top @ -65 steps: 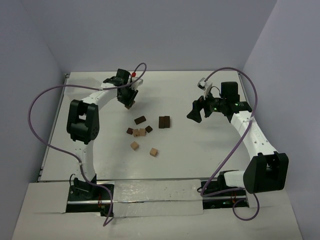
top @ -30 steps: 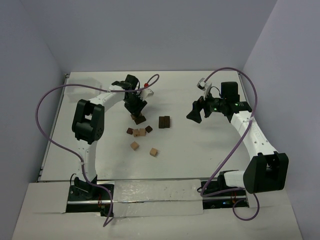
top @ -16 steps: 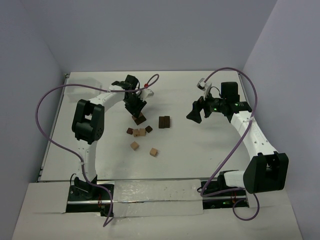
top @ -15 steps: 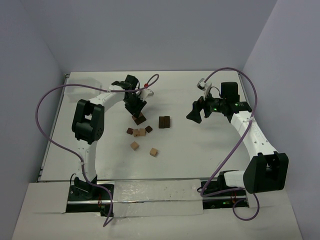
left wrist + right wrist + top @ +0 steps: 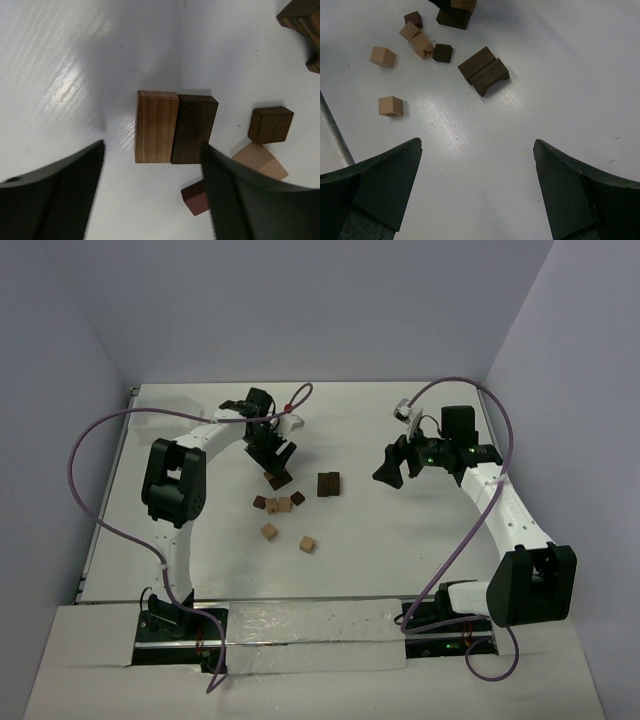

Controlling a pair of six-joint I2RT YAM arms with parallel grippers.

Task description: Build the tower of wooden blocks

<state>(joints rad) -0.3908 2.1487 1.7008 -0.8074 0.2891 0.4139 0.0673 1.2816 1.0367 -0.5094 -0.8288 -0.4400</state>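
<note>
A tan wood block (image 5: 156, 126) lies on the table, side by side with a dark brown one (image 5: 194, 129) and touching it; together they show as a small pair (image 5: 278, 478). My left gripper (image 5: 152, 195) hovers just above them, open, with nothing between its fingers (image 5: 55, 195). Close by lie a dark cube (image 5: 270, 125), a tan cube (image 5: 260, 161) and a reddish cube (image 5: 196, 197). Two dark blocks (image 5: 484, 70) sit together as a pair (image 5: 328, 483). Two tan cubes (image 5: 268, 530) (image 5: 307, 543) lie loose nearer the arm bases. My right gripper (image 5: 388, 472) hangs open and empty, right of the blocks.
Purple cables (image 5: 85, 455) loop from both arms over the table. Grey walls close the back and both sides. A rail runs along the table's left edge (image 5: 105, 500).
My left gripper has moved a little toward the front, opened and let go of the tan block beside the dark one. The right arm has not moved.
</note>
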